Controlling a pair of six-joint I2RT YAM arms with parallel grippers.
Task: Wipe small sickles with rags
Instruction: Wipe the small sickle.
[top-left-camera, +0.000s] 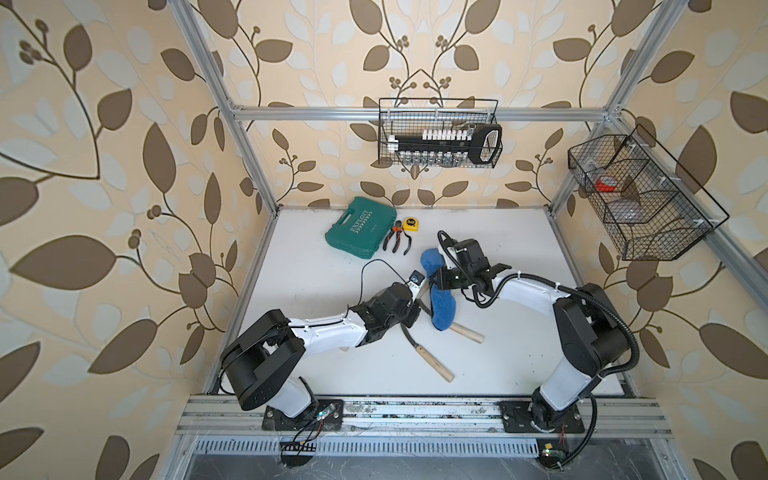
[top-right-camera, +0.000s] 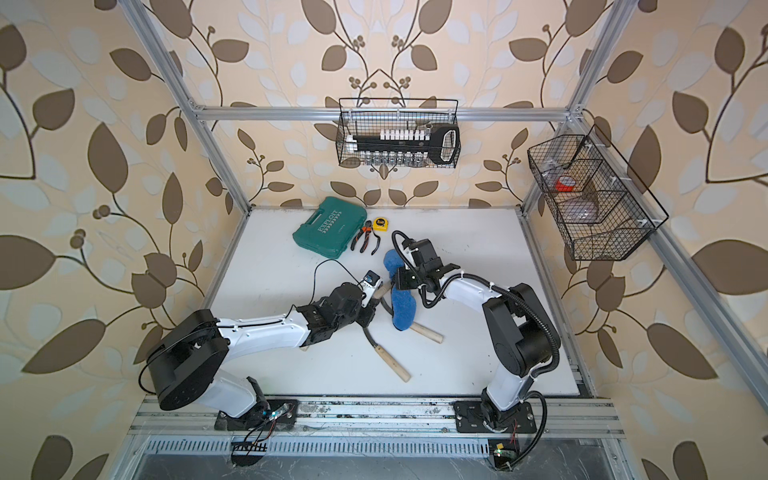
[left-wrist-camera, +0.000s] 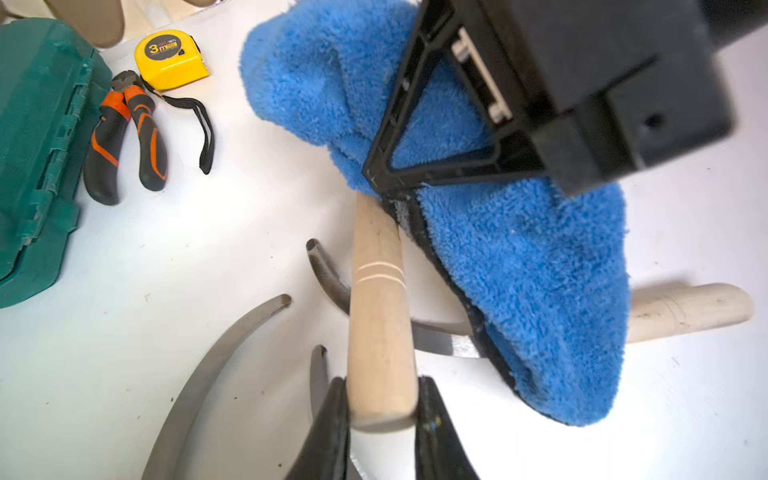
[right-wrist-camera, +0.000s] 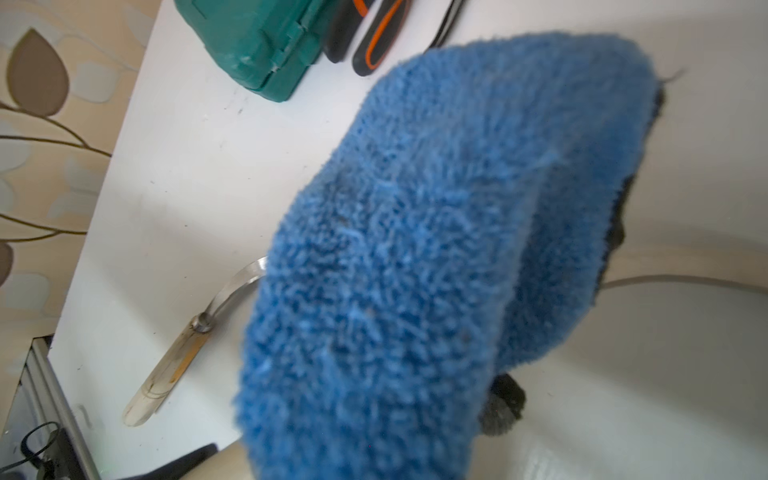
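Observation:
My left gripper (left-wrist-camera: 382, 399) is shut on the butt end of one small sickle's pale wooden handle (left-wrist-camera: 378, 324), holding it above the table. The blue fluffy rag (left-wrist-camera: 519, 270) hangs over that sickle past the handle and hides its blade. My right gripper (left-wrist-camera: 382, 183) is shut on the rag's middle fold. In both top views the two grippers (top-left-camera: 419, 296) (top-left-camera: 435, 286) meet at mid-table with the rag (top-left-camera: 442, 309) between them. A second sickle (top-left-camera: 434, 361) lies toward the front. A third sickle's handle (top-left-camera: 467, 331) sticks out from under the rag. The rag (right-wrist-camera: 415, 270) fills the right wrist view.
A teal tool case (top-left-camera: 360, 227), orange-and-black pliers (top-left-camera: 397, 241) and a yellow tape measure (top-left-camera: 411, 224) lie at the back left of the white table (top-left-camera: 519, 353). Bare blades (left-wrist-camera: 216, 374) curve on the table below the left gripper. Wire baskets (top-left-camera: 440, 133) (top-left-camera: 640, 195) hang on the frame.

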